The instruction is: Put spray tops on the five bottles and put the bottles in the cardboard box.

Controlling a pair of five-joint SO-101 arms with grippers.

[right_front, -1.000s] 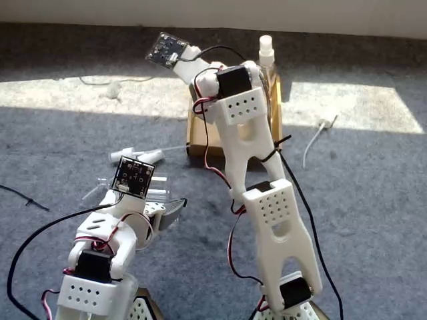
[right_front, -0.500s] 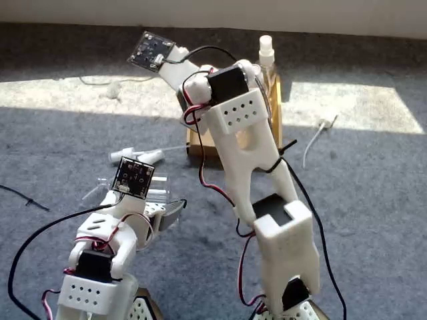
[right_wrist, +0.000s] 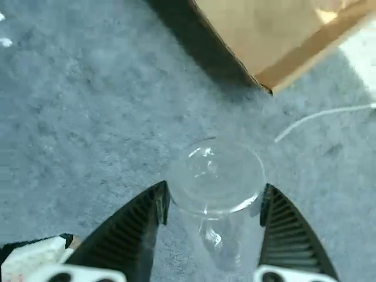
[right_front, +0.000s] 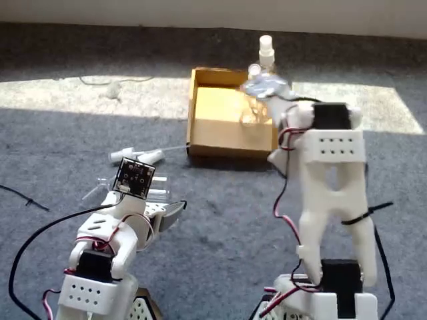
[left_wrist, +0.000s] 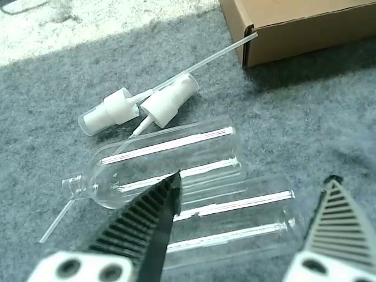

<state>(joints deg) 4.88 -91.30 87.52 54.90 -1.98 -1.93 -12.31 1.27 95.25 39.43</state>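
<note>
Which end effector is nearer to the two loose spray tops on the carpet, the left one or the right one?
Left. The left end effector hovers open over two lying bottles beside the spray tops; the right end effector holds a bottle by the cardboard box.

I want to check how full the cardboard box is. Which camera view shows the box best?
The high view: the whole cardboard box lies open, seen from above, its inside in sight. The left wrist view catches one corner of the box; the right wrist view, a corner too.
</note>
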